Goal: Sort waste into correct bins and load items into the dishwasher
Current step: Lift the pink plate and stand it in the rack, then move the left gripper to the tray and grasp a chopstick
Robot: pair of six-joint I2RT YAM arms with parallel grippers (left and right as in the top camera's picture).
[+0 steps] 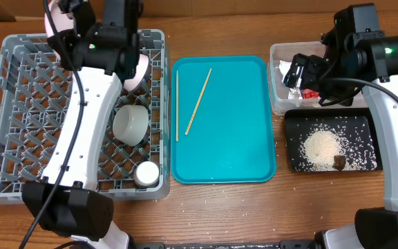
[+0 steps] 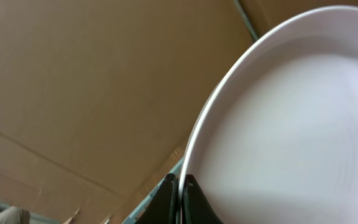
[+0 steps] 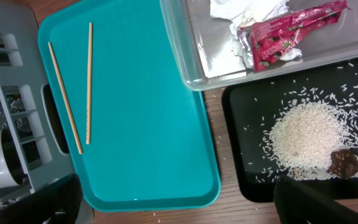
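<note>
The left wrist shows us the left gripper (image 2: pixel 180 186) pinching the plate (image 2: pixel 291 124) rim; overhead, the arm (image 1: pixel 88 104) partly hides it; the right gripper (image 3: pixel 179 208) stands spread, chopsticks (image 3: pixel 88 81) ahead-left, wrapper (image 3: pixel 278 37) ahead-right.

- We see two chopsticks (image 3: pixel 89 81) lying apart on the teal tray (image 3: pixel 148 137).
- Clear tub (image 3: pixel 191 68): red wrapper (image 3: pixel 284 37), white napkin (image 3: pixel 241 9).
- Black tray (image 3: pixel 241 180): rice (image 3: pixel 303 134), brown lump (image 3: pixel 344 162) at the pile's edge.
- Grey rack (image 3: pixel 5 56) far left.

Teal serving tray (image 1: pixel 233 138), rectangular with rounded corners and raised rim, lying flat at centre of brown wooden surface (image 1: pixel 220 214), plain brown cardboard panel (image 2: pixel 73 87) filling left wrist view background
</note>
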